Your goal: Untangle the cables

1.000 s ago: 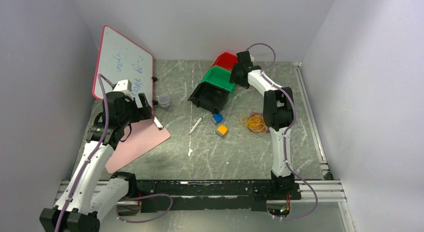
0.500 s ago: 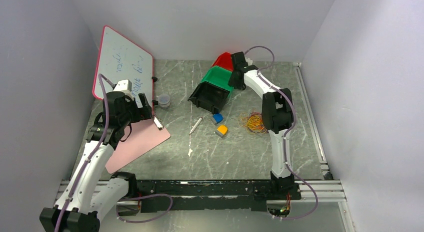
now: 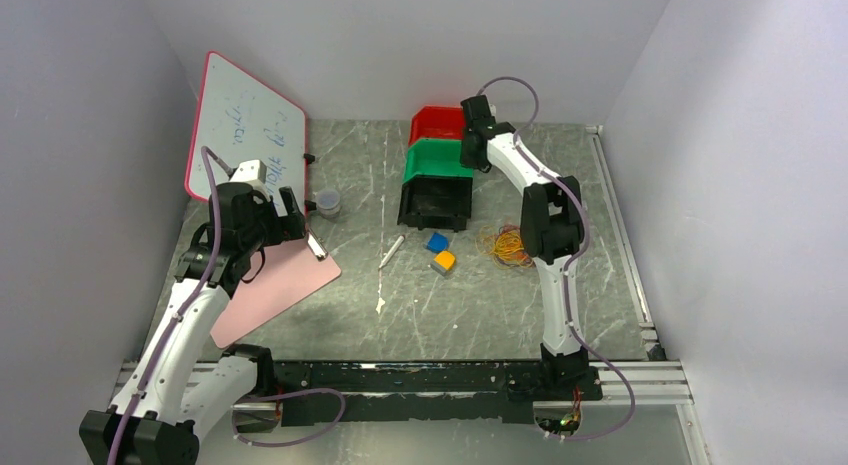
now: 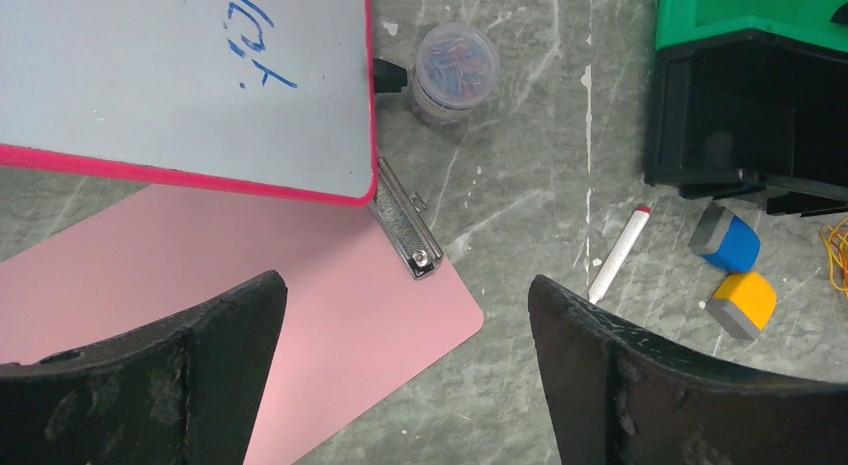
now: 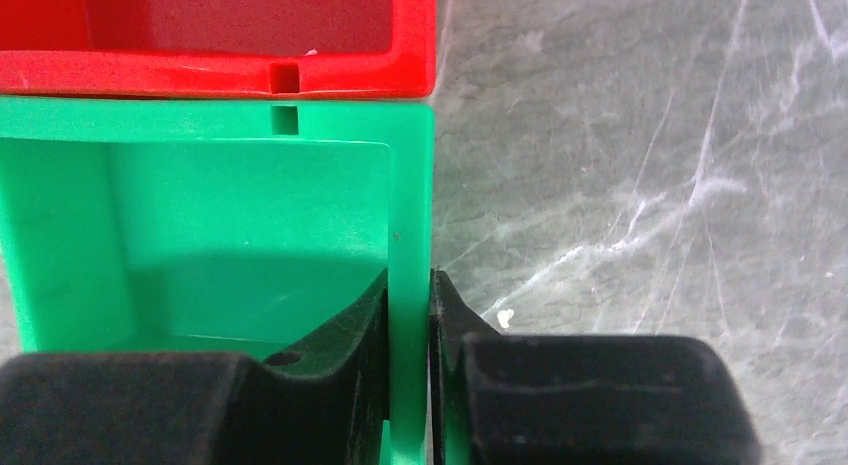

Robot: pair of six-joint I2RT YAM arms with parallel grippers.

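- My right pincer [image 5: 410,285] is clamped on the right-hand wall of the green bin [image 5: 200,235], one jaw inside the bin and one outside, with the wall pinched between them.
- The green bin sits in a row at the far side of the table [image 3: 470,305], between the red bin [image 3: 437,123] behind it and the black bin [image 3: 435,200] in front.
- My left pincer [image 4: 405,285] stands wide and holds nothing. It hangs above the pink clipboard [image 4: 200,285], near the lower edge of the whiteboard [image 4: 150,75].
- The cables [image 3: 508,247] lie in one small heap of yellow-orange and red-orange loops on the table. They are just right of the orange block [image 3: 445,260] and the blue block [image 3: 437,242], and my right arm partly hides them in the top view. Neither pincer touches them. I cannot make out any dark strands in the heap.
- I judge the step in hand to be shifting or placing the bin; the heap looks untouched, so the untangling itself has not begun.
- Next, I think my right pincer must let go of the wall and come back down to the heap.
- The strands are very thin, so I would need to pick one outer loop low against the table with the jaws nearly closed.
- My left pincer would have to cross past the marker [image 3: 391,252] and the blocks to pin the rest of the heap.
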